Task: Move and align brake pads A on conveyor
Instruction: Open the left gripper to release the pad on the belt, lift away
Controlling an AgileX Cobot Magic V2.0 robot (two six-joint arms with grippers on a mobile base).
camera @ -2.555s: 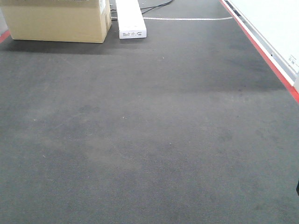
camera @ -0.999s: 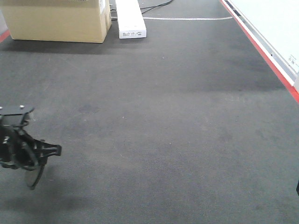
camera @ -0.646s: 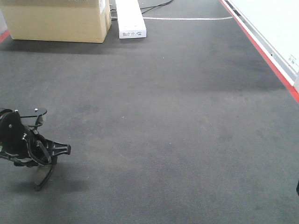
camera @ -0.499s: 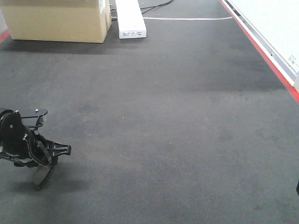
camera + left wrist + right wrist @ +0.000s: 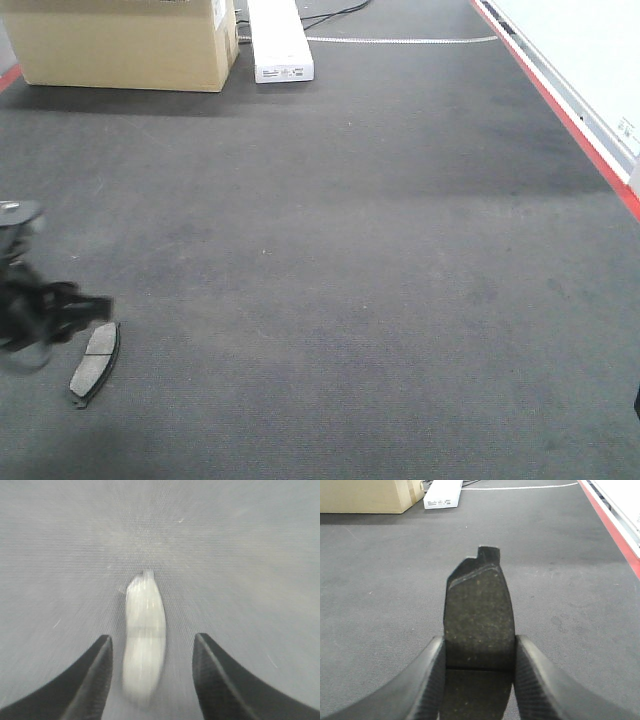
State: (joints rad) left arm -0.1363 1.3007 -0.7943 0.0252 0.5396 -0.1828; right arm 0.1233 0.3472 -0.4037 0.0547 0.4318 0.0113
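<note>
One brake pad (image 5: 94, 362) lies flat on the dark conveyor (image 5: 380, 250) near the front left, grey face up. My left gripper (image 5: 45, 318) is a motion-blurred shape just left of and above it. In the left wrist view that pad (image 5: 145, 635) shows blurred on the belt between the spread fingers of the left gripper (image 5: 151, 641), which is open and apart from it. A second brake pad (image 5: 479, 605), dark and speckled with a centre groove, sticks out of my right gripper (image 5: 479, 641), which is shut on its sides above the belt (image 5: 570, 580).
A cardboard box (image 5: 120, 40) and a long white box (image 5: 278, 40) stand at the belt's far left end. A red edge stripe (image 5: 560, 110) and a pale wall run along the right side.
The left gripper came in from the left with a pad, lowered it to the belt, let go and is pulling back to the left. The pad now lies free.
</note>
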